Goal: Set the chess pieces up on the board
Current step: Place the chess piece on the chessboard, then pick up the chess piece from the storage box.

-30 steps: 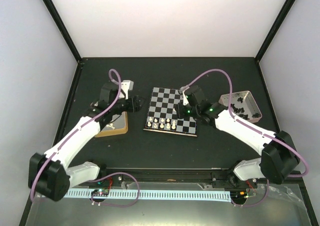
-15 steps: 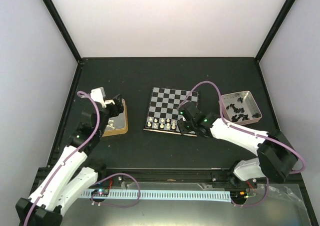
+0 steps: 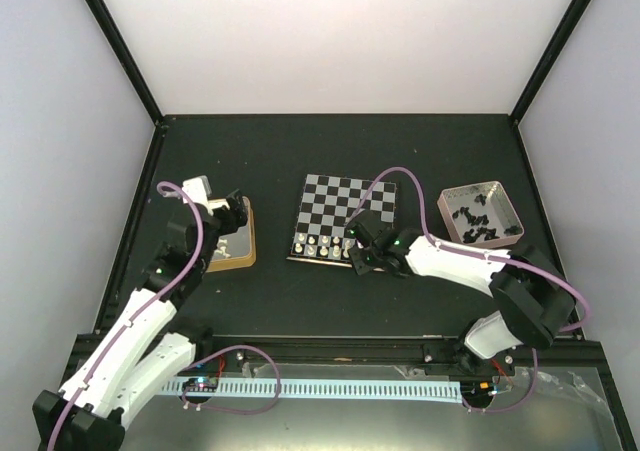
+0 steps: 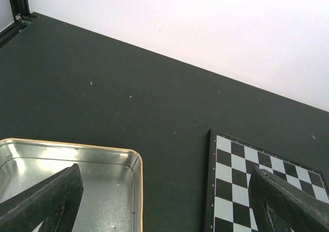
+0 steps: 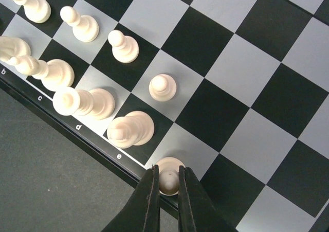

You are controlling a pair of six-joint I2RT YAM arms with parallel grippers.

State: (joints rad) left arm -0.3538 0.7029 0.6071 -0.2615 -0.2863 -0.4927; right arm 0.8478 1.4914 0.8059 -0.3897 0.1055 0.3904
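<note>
The board point(image 3: 345, 203) lies mid-table, and several cream-white chess pieces point(image 3: 322, 246) stand along its near edge. My right gripper point(image 3: 358, 255) hangs low over the board's near edge. In the right wrist view it point(image 5: 168, 169) is shut on a cream-white piece point(image 5: 169, 180) standing on a pale edge square to the right of file e. Other white pieces point(image 5: 131, 129) stand upright to its left on the board point(image 5: 257, 52). My left gripper point(image 3: 236, 215) is open and empty above the gold-sided tin point(image 3: 232, 255). The left wrist view shows its jaws point(image 4: 165, 171) wide apart.
A pinkish-silver tin point(image 3: 497, 191) at the right holds several black pieces point(image 3: 478, 216). The gold-sided tin's rim point(image 4: 136, 160) and the board's left edge point(image 4: 241, 165) show in the left wrist view. Dark table frame rails run along both sides.
The left arm has pulled back from the board's left side to above the gold-sided tin. The right gripper has come down to the board's near edge with the white piece.
</note>
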